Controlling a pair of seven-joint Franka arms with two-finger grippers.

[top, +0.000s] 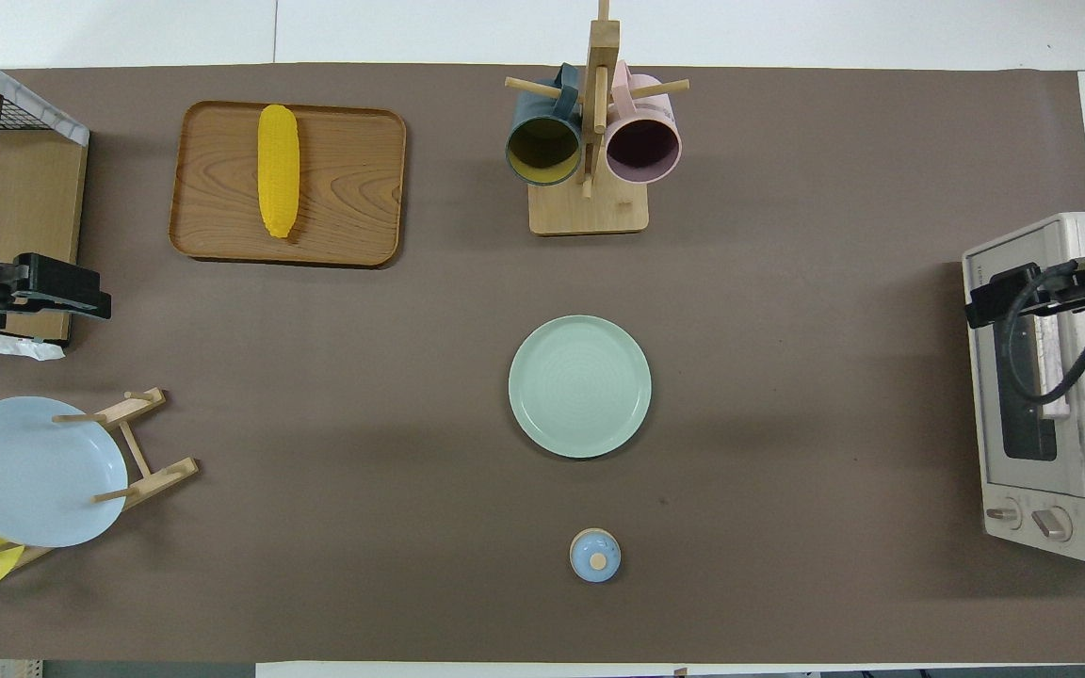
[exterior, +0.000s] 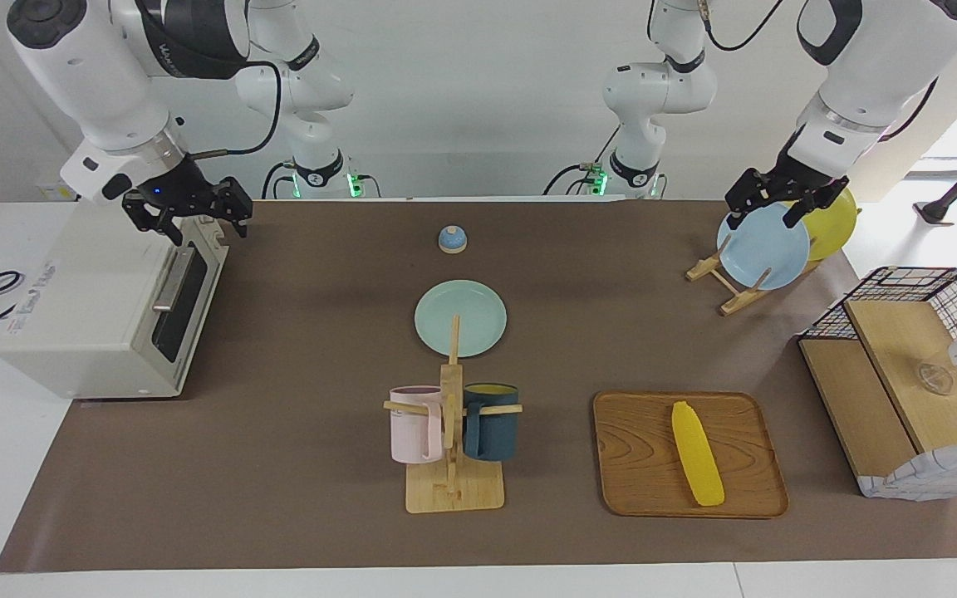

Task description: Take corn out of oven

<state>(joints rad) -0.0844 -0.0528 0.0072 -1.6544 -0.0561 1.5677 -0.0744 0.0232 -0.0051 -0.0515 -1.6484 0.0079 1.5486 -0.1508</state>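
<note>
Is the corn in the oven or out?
Out. The corn lies on the wooden tray, well apart from the oven.

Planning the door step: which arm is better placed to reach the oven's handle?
Right: the right pincer hangs over the oven near the door handle; the left pincer is over the plate rack.

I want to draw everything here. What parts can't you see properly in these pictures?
- Inside the oven: both views, hidden by its shut dark glass door.
- The yellow plate: facing view, mostly covered by the blue plate and left gripper; overhead view, cut off by the edge.
- The basket box: both views, cut off by the edge.
- The right gripper over the oven: overhead view, partly cut off.
</note>
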